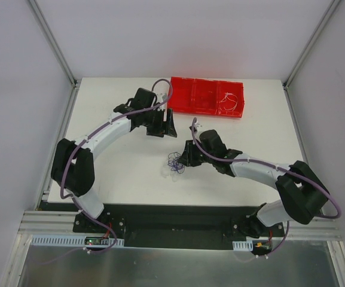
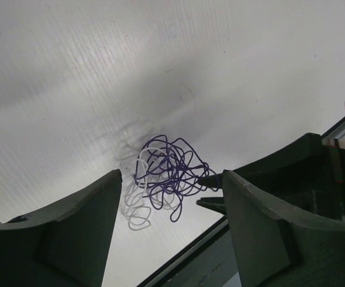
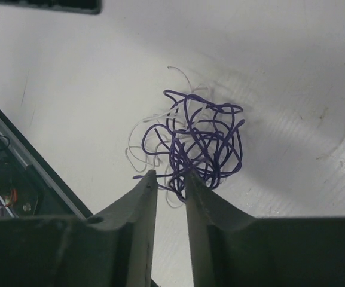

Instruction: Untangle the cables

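A small snarl of cables [image 1: 174, 162] sits on the white table [image 1: 118, 179], well in front of the red tray [image 1: 206, 95] and a little towards its left end. It is mostly dark purple wire looped over itself many times, with thinner white strands threaded through and curling out on one side (I see no red strand in the clump). The loops stand slightly off the surface and cast a soft shadow.

The right gripper [image 3: 171, 176] is down at the clump's edge, on its right side. Its jaws are drawn in to a narrow slit with purple loop ends running into it, though the pads do not visibly meet on them.

The left gripper [image 1: 168, 125] hangs between the tray and the clump, nearer the tray's front left corner. Its jaws stand wide apart, nothing in them.

In the tray's right-hand compartment lies a pale thin wire loop [image 1: 229, 103].
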You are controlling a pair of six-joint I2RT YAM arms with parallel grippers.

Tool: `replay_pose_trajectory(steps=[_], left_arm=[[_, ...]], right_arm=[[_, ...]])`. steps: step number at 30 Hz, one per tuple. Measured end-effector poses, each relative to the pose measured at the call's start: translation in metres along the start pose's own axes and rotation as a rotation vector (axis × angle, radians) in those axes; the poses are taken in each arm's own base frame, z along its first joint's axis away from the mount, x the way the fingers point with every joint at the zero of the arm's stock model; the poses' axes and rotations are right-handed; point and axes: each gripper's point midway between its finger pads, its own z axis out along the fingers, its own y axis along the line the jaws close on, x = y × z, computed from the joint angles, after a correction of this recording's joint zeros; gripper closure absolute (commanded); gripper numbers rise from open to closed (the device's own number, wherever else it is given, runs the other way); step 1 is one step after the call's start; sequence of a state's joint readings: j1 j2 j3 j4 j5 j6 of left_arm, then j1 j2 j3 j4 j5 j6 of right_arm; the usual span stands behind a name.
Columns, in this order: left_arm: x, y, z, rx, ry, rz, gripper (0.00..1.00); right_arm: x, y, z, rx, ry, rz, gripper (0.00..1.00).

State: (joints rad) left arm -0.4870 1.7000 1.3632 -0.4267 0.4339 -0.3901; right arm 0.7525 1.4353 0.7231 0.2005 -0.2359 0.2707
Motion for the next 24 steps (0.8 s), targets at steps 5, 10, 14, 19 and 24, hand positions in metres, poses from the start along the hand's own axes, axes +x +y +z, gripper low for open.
replay_pose_trajectory(steps=[5,10,14,19,24], left_arm=[[0.014,0.001,-0.003,0.025,-0.028,-0.057,0.19],[0.046,0.007,0.013,0.067,0.034,-0.131,0.18],[0.061,-0.014,0.029,0.138,0.081,-0.127,0.17],[0.067,-0.026,0.051,0.2,0.117,-0.158,0.22],[0.074,-0.028,0.063,0.262,0.131,-0.208,0.34]], right_arm=[[0.001,-0.002,0.002,0.008,0.001,0.004,0.99],[-0.016,0.015,-0.013,-0.04,-0.057,-0.011,0.99],[-0.033,0.035,-0.031,-0.106,-0.119,-0.034,0.99],[-0.04,0.052,-0.046,-0.166,-0.143,-0.049,0.99],[-0.076,0.079,-0.069,-0.213,-0.223,-0.078,0.99]])
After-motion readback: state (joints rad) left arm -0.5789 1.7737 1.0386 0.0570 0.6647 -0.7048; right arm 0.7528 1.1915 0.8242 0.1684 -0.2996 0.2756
